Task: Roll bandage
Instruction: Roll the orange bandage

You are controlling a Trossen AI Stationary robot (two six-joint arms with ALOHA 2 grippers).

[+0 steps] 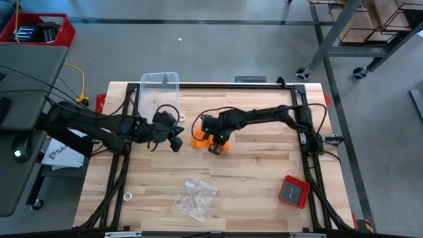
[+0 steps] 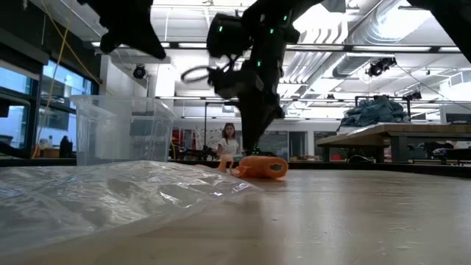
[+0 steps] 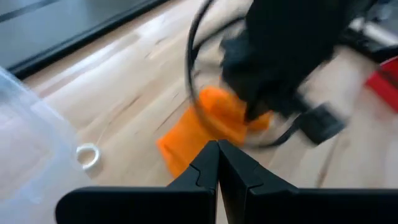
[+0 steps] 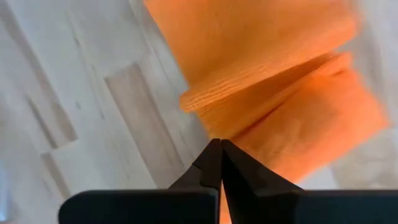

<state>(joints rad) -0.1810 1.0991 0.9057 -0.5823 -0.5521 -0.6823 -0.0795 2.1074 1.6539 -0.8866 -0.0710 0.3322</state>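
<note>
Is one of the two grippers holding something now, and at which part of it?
The left gripper is shut on nothing, short of the bandage. The right gripper is shut with its tips at a fold of the bandage; whether it pinches the fabric cannot be told.

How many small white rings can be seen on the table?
2. One white ring lies beside the clear plastic bin, near the left gripper. The other white ring lies near the table's front left edge. Others may be hidden under the arms.

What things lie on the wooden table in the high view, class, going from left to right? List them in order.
Small white ring → clear plastic tub → crumpled clear bag → orange bandage → red square device.
</note>
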